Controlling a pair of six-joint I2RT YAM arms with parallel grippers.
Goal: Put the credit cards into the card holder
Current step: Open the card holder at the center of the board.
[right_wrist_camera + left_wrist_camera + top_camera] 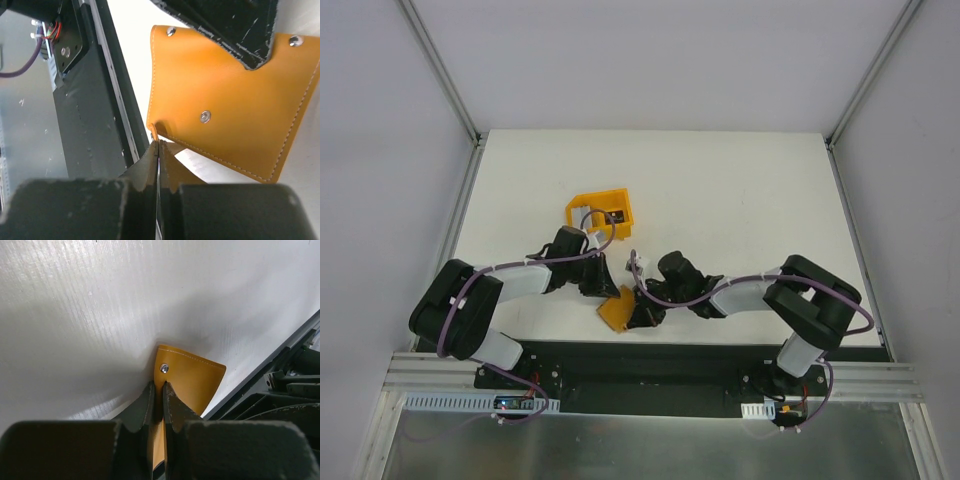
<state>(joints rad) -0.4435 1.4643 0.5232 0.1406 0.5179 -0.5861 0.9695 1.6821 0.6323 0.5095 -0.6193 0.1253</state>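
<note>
Card holder (pixel 225 95): orange-tan leather, stitched edge, silver snap stud (pixel 205 117) on its face; lies at the near edge of the table (pixel 720 180), about midway between the two arm bases, held partly off the surface. Left gripper (pixel 159 387): jaws closed on a rim of the card holder, leather visible between the fingers just below a rivet. Right gripper (pixel 158 145): jaws closed tight, tips touching the card holder's near-right corner; whether any leather is caught between them cannot be told. Plastic bin (pixel 582 208): yellow-orange, farther back and to the left of the card holder, apart from it; a small dark item inside, too small to identify. Credit cards: none recognisable in any view. Progress, as judged: early; the card holder appears folded or barely parted and no card shows in it; opening it, fetching the cards and sliding each into a pocket all seem left to do.
</note>
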